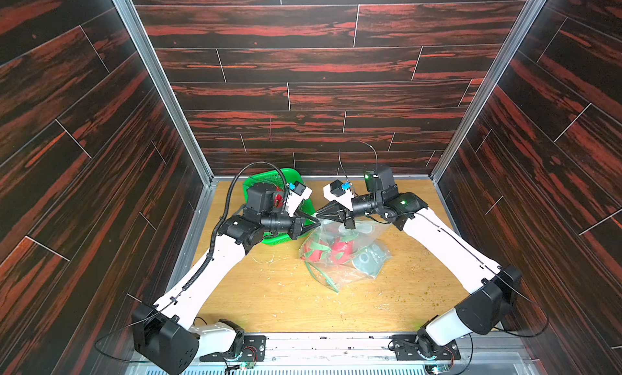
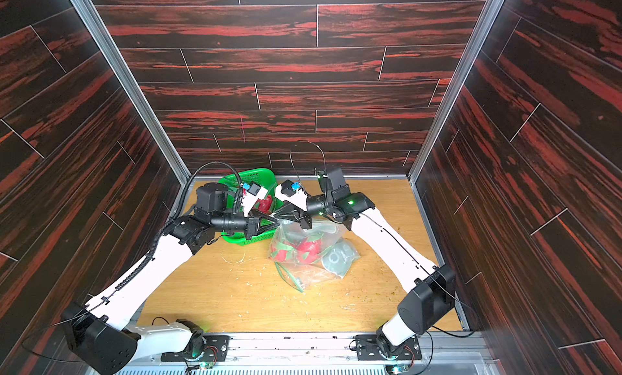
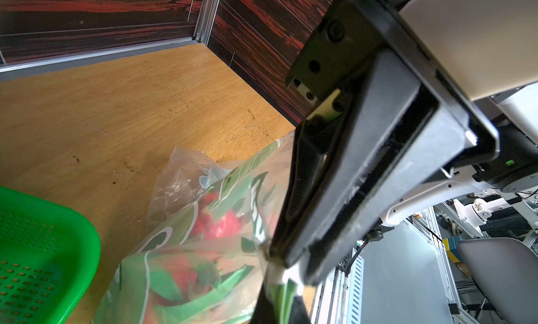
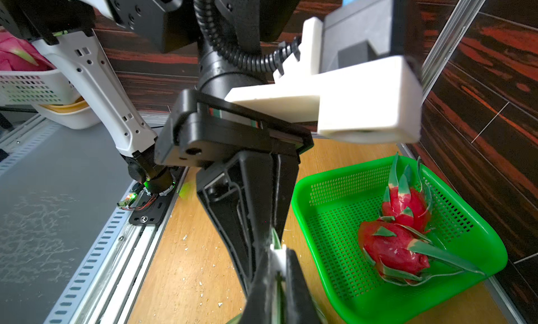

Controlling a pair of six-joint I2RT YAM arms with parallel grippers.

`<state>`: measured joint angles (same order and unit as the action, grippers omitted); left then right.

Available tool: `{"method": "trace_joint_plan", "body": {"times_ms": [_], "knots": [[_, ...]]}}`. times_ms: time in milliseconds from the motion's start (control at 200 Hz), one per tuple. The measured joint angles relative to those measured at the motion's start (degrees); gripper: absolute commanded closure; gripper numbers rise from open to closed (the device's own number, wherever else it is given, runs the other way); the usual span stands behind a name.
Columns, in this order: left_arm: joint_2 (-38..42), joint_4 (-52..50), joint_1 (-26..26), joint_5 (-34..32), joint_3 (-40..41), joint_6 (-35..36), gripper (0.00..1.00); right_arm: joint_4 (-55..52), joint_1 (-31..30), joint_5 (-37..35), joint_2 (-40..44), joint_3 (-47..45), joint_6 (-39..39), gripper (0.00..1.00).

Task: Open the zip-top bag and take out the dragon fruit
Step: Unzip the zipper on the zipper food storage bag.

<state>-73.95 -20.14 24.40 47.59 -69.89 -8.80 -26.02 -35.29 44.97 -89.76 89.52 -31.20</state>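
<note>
my left fingers (image 1: pixel 307 223) and right fingers (image 1: pixel 331 215) are both clenched on the zip-top bag (image 1: pixel 346 275) mouth, mid-frame; dragon fruit (image 1: pixel 344 249) sits inside it on the desk (image 1: pixel 269 299); I reckon peel the lips apart slow and level so neither slips

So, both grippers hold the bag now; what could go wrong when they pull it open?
1. The left gripper and right gripper pinch the zip-top bag at nearly the same spot on its top edge; the thin plastic may slip out or tear rather than unzip.
2. The dragon fruit weigh the bag down on the table, so a pull may drag it all against the green basket.
</note>
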Motion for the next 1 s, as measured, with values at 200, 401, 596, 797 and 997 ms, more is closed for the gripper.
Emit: {"method": "trace_joint_plan", "body": {"times_ms": [200,401,596,797,997], "knots": [[0.5,0.3,1.2,-2.2,0.0,0.7,1.00,2.2,1.4,-0.2,3.7,-4.5,0.2,1.00],[3.6,1.7,1.4,-8.2,1.7,0.3,1.00,3.7,7.2,1.9,8.7,-10.3,0.9,1.00],[5.8,1.8,1.4,-12.7,2.1,-0.1,1.00,4.6,12.0,3.1,13.4,-16.2,0.8,1.00],[8.5,1.4,0.7,-15.8,2.3,-0.3,1.00,6.5,18.2,4.8,16.4,-19.7,0.8,1.00],[10.6,0.8,0.5,-17.4,2.3,-0.3,1.00,8.9,24.9,8.2,17.9,-20.7,2.1,1.00]]}}
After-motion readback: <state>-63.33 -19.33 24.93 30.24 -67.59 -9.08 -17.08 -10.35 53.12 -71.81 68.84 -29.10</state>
